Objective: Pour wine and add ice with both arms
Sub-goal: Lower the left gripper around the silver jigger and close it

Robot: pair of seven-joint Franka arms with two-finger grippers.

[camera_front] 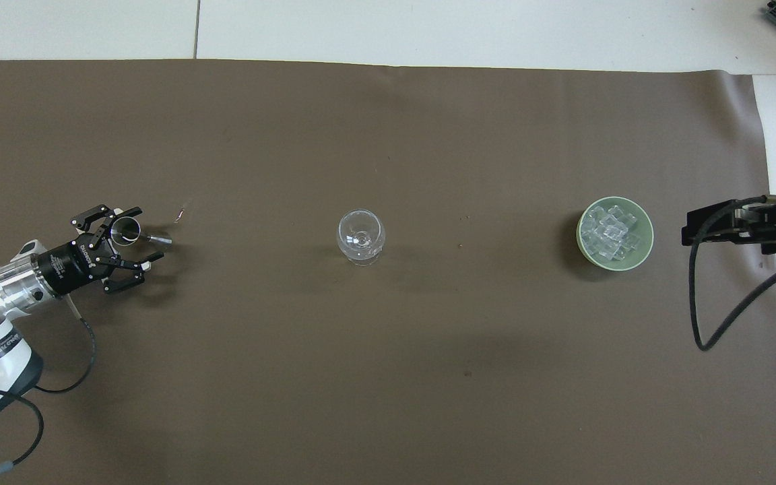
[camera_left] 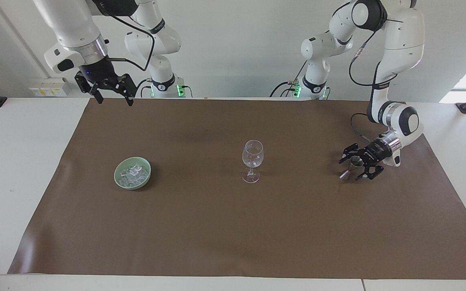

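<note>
A small metal measuring cup (camera_left: 354, 161) (camera_front: 125, 229) stands on the brown mat toward the left arm's end of the table. My left gripper (camera_left: 352, 166) (camera_front: 143, 234) is low and level beside it, open, one finger on each side of the cup with gaps showing. No wine shows, and the cup's contents are hidden. An empty clear stemmed wine glass (camera_left: 253, 155) (camera_front: 360, 236) stands mid-mat. The ice (camera_left: 134, 172) (camera_front: 607, 232) lies in a pale green bowl (camera_left: 117, 176) (camera_front: 649, 232) toward the right arm's end. My right gripper (camera_left: 114, 101) waits open, raised over the mat's edge by its base.
The brown mat (camera_left: 233, 226) covers most of the white table (camera_left: 22, 161). A tiny reddish fleck (camera_front: 179, 215) lies on the mat just past the metal cup. A black cable (camera_front: 704, 323) hangs from the right arm by the bowl.
</note>
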